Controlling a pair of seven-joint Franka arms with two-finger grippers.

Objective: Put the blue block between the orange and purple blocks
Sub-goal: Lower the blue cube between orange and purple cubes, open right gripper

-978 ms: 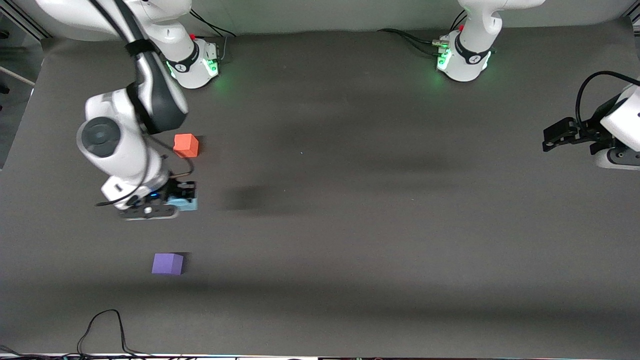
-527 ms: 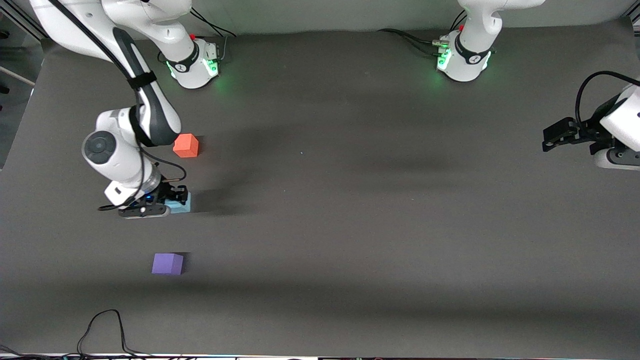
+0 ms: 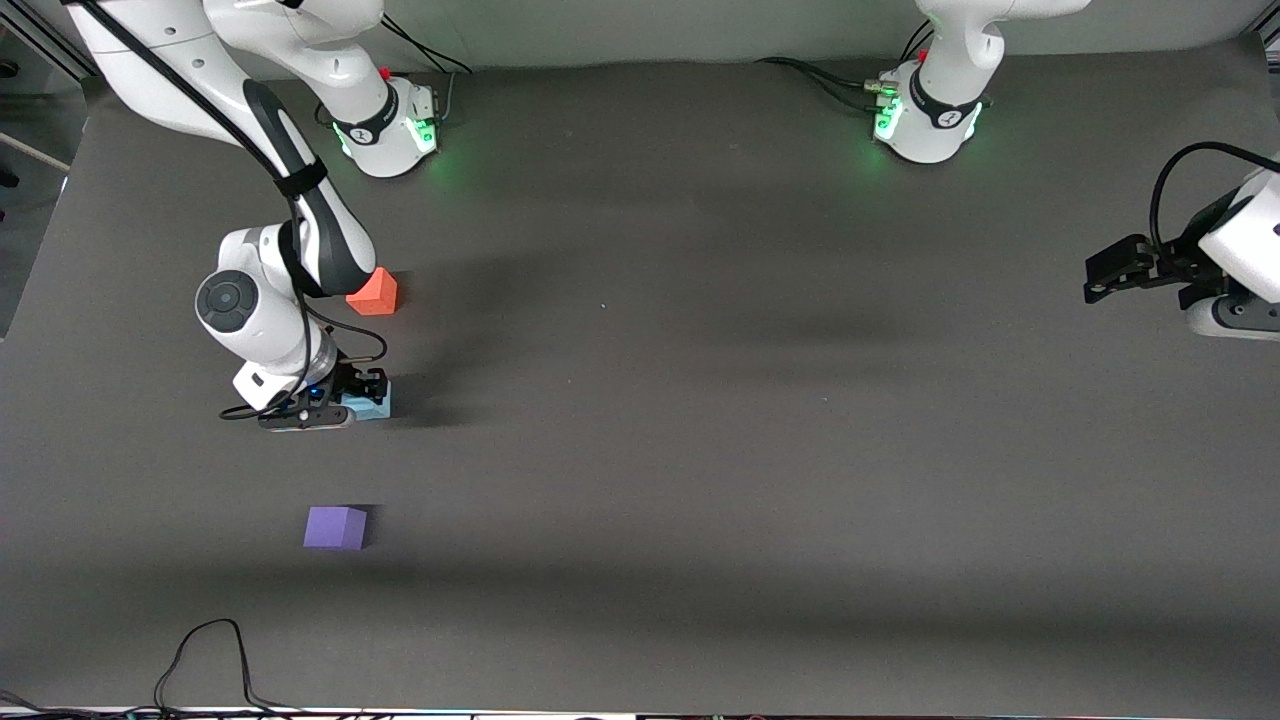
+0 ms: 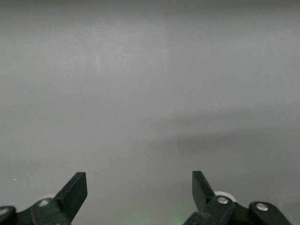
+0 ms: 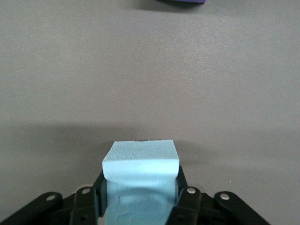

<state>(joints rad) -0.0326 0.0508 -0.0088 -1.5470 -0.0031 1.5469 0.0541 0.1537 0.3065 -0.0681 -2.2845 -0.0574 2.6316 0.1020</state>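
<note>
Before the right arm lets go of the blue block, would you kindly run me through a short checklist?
1. Grip: right pincer shut on the blue block: ok.
2. Position: the blue block sits between the orange block and the purple block: ok.
3. Contact with the table: block looks very low, but whether it touches is unclear: cannot tell.
4. Spacing: gaps remain to both neighbouring blocks: ok.
5. Left pincer is open and waits at the left arm's end of the table, away from the blocks: ok.
</note>
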